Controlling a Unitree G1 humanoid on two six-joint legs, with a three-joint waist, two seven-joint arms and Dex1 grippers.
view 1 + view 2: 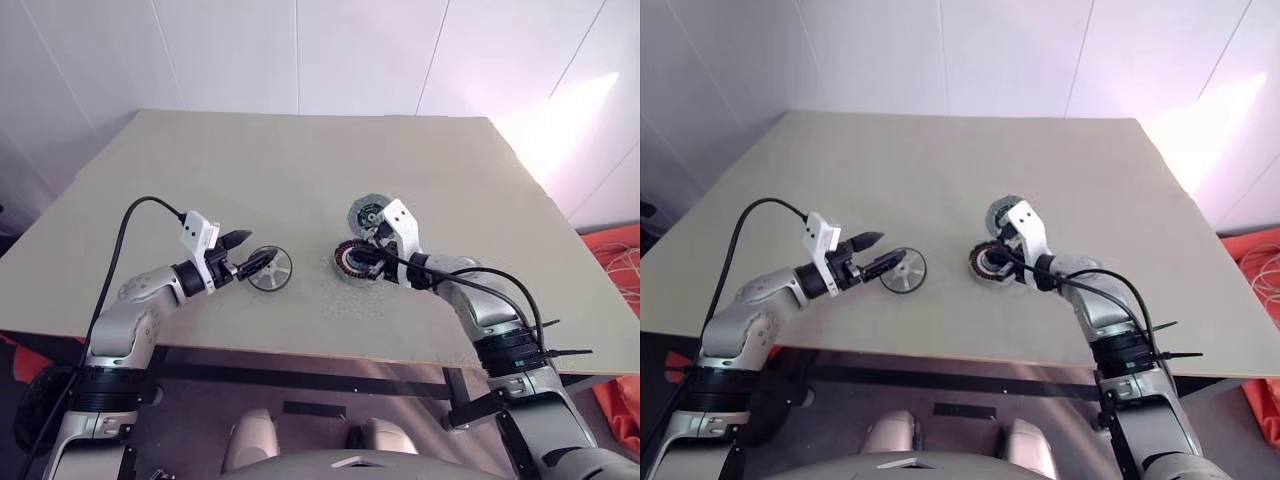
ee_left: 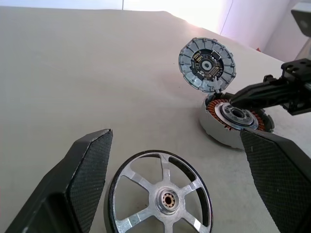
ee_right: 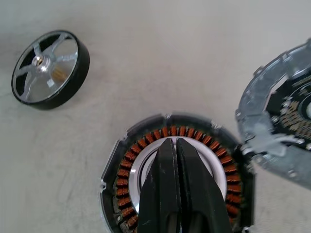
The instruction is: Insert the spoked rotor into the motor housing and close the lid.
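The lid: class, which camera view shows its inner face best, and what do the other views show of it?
The left wrist view: the lid stands open above the motor housing, its segmented ring and dark centre facing the camera. The right wrist view cuts it off at the edge; the eye views show a small disc.
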